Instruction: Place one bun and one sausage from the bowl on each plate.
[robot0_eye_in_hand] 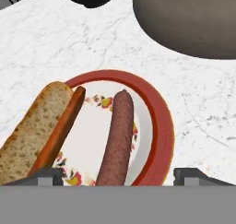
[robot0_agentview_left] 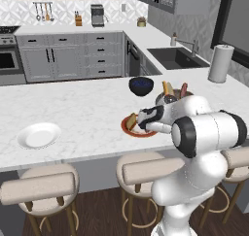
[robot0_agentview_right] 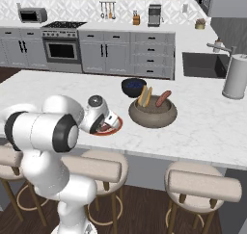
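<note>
The red-orange rimmed plate (robot0_eye_in_hand: pixel 162 113) lies on the marble island right under my gripper (robot0_eye_in_hand: pixel 120 174). On it a toasted bun (robot0_eye_in_hand: pixel 32 131) rests beside a brown sausage (robot0_eye_in_hand: pixel 117 135). My fingertips (robot0_eye_in_hand: pixel 46 174) stand wide apart, open, either side of the sausage's near end and clear of it. In the left base view my hand hovers over this plate (robot0_agentview_left: pixel 138 132). The grey bowl (robot0_agentview_right: pixel 153 113) just beyond holds another bun (robot0_agentview_right: pixel 144 97) and sausage (robot0_agentview_right: pixel 163 97). The white plate (robot0_agentview_left: pixel 39 135) sits bare at the island's far left.
A dark blue bowl (robot0_agentview_left: pixel 141 85) stands behind the grey bowl. A paper towel roll (robot0_agentview_right: pixel 236 76) rises at the island's right end near the sink (robot0_agentview_left: pixel 177 58). Padded stools (robot0_agentview_left: pixel 146 169) line the near edge of the island.
</note>
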You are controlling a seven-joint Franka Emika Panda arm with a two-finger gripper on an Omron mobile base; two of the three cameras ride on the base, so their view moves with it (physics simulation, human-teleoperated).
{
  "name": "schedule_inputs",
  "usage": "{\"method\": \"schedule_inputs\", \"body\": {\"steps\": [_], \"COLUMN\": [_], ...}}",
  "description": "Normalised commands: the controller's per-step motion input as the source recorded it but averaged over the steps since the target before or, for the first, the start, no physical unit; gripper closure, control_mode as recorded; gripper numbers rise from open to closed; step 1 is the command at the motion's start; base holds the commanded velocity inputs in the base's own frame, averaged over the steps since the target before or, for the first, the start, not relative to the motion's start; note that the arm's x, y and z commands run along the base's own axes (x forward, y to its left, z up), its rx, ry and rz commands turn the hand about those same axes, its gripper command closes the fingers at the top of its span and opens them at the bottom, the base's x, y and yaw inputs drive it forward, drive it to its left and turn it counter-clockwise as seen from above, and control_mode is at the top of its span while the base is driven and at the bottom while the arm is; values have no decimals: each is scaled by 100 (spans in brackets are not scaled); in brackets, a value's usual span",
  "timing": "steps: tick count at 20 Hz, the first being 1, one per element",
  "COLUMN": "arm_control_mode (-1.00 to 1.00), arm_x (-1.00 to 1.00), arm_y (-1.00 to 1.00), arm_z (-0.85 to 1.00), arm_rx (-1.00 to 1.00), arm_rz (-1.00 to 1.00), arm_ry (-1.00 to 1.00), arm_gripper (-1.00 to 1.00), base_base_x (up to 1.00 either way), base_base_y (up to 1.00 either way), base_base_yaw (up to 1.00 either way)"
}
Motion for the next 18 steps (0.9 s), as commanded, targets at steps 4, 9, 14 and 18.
{"method": "schedule_inputs", "body": {"steps": [4, 9, 14, 18], "arm_control_mode": [-100, -100, -100, -100], "arm_x": [-33, 7, 21, 49], "arm_y": [0, -11, -65, -98], "arm_z": [100, 100, 99, 57], "arm_rx": [0, 0, 0, 0], "arm_rz": [0, 0, 0, 0], "arm_ry": [0, 6, 12, 9], "arm_gripper": [-100, -100, -100, -100], "base_base_x": [0, 0, 0, 0], "base_base_y": [0, 0, 0, 0], "base_base_yaw": [0, 0, 0, 0]}}
